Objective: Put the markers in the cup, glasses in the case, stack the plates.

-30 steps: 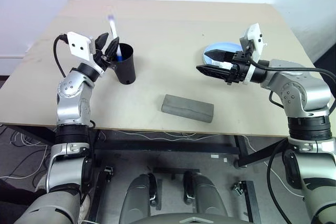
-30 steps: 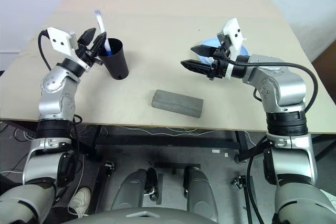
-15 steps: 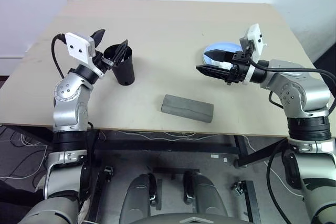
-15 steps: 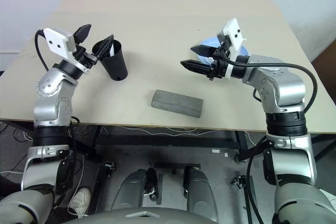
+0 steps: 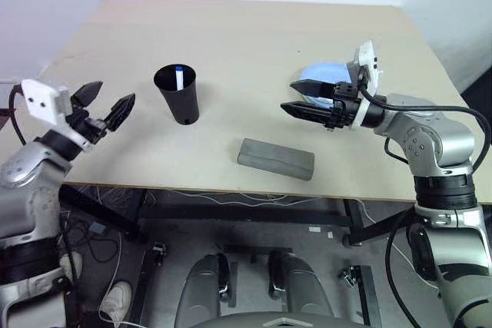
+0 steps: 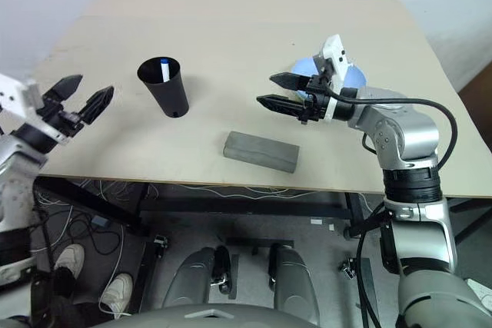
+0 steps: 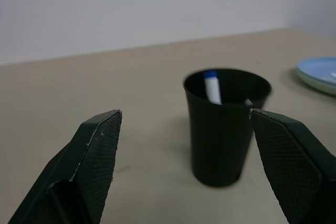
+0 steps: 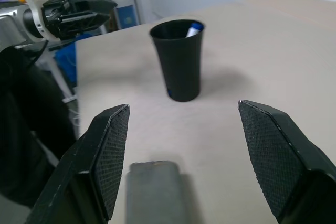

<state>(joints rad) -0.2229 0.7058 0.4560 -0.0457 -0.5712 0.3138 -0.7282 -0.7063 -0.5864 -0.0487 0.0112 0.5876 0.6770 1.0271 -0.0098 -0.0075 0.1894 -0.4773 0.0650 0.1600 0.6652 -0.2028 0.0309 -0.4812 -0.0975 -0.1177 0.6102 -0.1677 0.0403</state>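
So your left gripper (image 5: 102, 107) was spread wide with nothing between the fingers, sitting over the table's (image 5: 254, 59) left part and aimed back at the cup (image 5: 179, 94), well apart from it. Your right gripper (image 5: 297, 98) was spread open too, also empty, hovering over the table just in front of the plates (image 5: 323, 81). Those were stacked near the right side, light blue on top with a pale green rim peeking out underneath in the left wrist view. The cup stood upright on the left half of the table, and you could see the blue-capped marker (image 7: 212, 86) poking up inside it, leaning on the wall. There was a bit of white next to it in there, but I couldn't tell what it was. The case (image 5: 275, 158) lay shut near the front edge, between the two grippers and closer to the right one, touching nothing.
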